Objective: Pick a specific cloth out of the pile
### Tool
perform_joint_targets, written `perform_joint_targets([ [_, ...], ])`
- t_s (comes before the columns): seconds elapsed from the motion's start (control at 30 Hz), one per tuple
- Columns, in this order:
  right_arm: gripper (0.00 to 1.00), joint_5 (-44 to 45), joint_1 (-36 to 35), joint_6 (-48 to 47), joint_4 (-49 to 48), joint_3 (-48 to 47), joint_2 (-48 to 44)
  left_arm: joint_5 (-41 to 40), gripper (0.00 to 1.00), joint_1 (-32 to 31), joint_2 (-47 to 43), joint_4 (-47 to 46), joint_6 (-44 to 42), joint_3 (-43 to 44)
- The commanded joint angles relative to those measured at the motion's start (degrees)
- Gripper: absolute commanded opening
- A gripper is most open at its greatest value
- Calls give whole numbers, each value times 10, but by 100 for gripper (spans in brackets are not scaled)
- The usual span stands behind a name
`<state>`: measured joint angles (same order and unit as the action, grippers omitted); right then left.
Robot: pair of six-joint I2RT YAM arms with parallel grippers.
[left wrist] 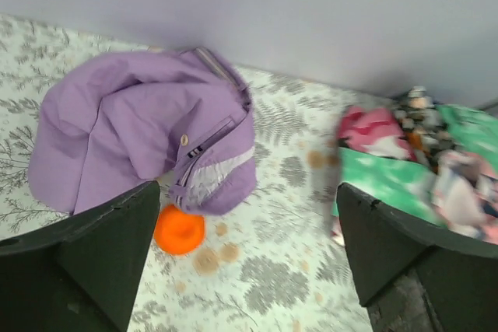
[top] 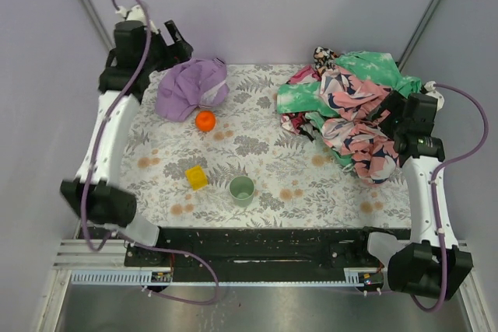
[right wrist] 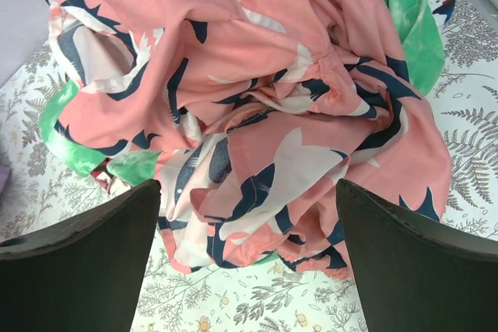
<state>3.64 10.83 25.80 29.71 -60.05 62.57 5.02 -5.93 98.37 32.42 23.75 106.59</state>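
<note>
The lilac-purple cloth (top: 191,88) lies crumpled at the far left of the table, apart from the pile; it also shows in the left wrist view (left wrist: 140,138). The pile (top: 350,106) of pink floral, mint-green and dark floral garments sits at the far right and fills the right wrist view (right wrist: 249,99). My left gripper (top: 173,43) is open and empty, raised just behind the lilac cloth, its fingers (left wrist: 93,262) spread wide. My right gripper (top: 387,113) is open and empty over the pile's right side, its fingers (right wrist: 412,270) spread above the pink cloth.
An orange ball (top: 205,120) lies just in front of the lilac cloth, also seen in the left wrist view (left wrist: 179,229). A yellow block (top: 196,177) and a small green cup (top: 242,189) stand mid-table. The purple back wall (top: 257,5) is close behind.
</note>
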Motion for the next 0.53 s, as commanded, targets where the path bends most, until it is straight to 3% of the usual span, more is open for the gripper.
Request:
perform_joint_targets([
  [0.0,99,-35,1,10,-25,15,-37,10,99,-14,-193,-3,4,-120],
  [0.3,99,-35,2,9,-53,65,-91,22,99,-26,-525,-58,81,-477],
  [0.5,99,-57,2,3,-89,108,-127,-30,99,-26,-659,-1,94,-565],
])
